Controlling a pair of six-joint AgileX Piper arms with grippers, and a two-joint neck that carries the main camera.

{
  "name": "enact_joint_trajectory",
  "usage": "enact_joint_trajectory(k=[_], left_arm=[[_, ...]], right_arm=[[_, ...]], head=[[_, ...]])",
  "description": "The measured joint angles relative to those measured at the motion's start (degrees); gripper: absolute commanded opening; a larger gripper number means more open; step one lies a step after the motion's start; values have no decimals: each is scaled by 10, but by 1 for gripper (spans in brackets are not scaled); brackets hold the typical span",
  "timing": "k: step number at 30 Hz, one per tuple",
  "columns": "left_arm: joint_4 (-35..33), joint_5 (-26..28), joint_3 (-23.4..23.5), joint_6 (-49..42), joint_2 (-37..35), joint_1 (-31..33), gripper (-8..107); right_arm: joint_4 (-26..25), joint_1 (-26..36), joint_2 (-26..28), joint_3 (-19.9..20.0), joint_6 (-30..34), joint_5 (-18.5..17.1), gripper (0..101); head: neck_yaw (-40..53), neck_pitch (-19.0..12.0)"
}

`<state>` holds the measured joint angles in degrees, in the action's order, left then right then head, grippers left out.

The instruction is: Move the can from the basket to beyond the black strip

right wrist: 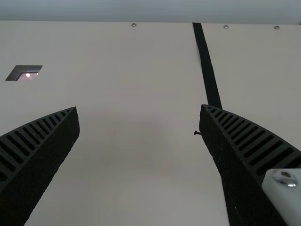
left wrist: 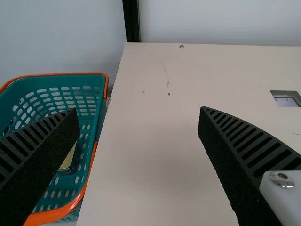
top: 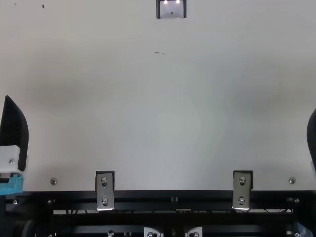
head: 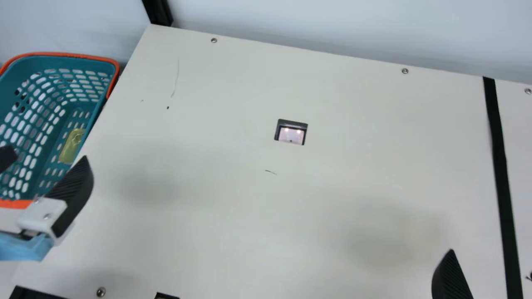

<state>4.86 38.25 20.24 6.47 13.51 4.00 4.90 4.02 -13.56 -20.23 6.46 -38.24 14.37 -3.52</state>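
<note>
The yellowish can (head: pixel 71 146) lies on the bottom of the teal basket (head: pixel 25 58), which has an orange rim. My left gripper (head: pixel 46 157) stands open near the basket's right side, nothing between its fingers. In the left wrist view, one finger of the gripper (left wrist: pixel 140 109) partly covers the can (left wrist: pixel 68 162) in the basket (left wrist: pixel 70 74). My right gripper (head: pixel 451 276) is at the lower right, left of the black strip (head: pixel 501 166). In the right wrist view the gripper (right wrist: pixel 139 108) is open and empty, and its right finger overlaps the strip (right wrist: pixel 207 66).
The cream table (head: pixel 232 207) spreads between the basket and the strip. A small rectangular cutout (head: pixel 291 132) sits near its middle. Metal brackets (top: pixel 104 190) and a black frame rail (top: pixel 173 200) run along the table's near edge. A black post (head: pixel 158 12) stands behind the far left corner.
</note>
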Motion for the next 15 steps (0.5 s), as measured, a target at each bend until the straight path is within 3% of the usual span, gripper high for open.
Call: enact_joint_trajectory(k=[12,15], left_arm=[[0,0,0,0,0,0,90],[0,0,0,0,0,0,90]], right_arm=[[1,0,0,0,0,0,101],[1,0,0,0,0,0,101]], head=[[103,0],[123,-18]])
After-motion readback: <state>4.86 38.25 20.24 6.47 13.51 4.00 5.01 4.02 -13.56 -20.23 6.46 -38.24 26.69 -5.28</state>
